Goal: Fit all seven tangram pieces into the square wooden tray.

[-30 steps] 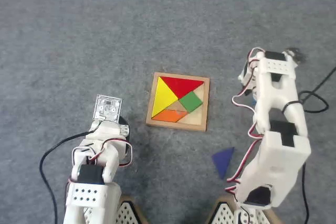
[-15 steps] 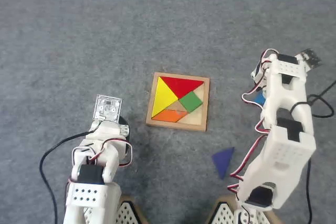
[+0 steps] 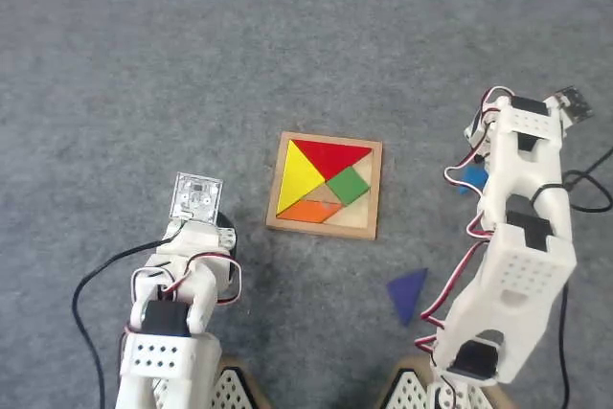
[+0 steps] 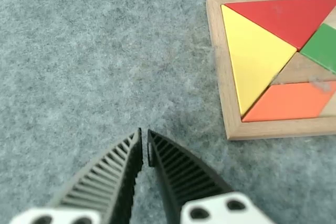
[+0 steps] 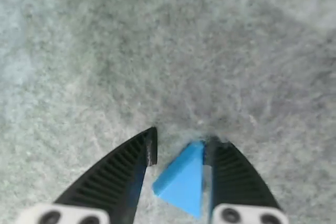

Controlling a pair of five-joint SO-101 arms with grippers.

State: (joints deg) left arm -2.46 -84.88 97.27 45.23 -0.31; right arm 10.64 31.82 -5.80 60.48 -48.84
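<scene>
Low at the left, the left arm's fingers (image 4: 118,171) are pressed together, apparently parked clear of the square wooden tray (image 3: 327,230) at centre. Farther up at the right, the right arm's fingers (image 5: 128,166) are spread about a light-blue triangular piece (image 5: 184,179), evidently for pinching.

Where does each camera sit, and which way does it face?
High view: fixed above, looking down on the table; left arm and right arm show.
Left wrist view: on the left wrist, facing past the shut left hand toward the tray.
Right wrist view: on the right wrist, facing down past the open right hand astride the light blue triangle.
Shared: high and left wrist views show the tray; high and right wrist views, the light blue triangle.
</scene>
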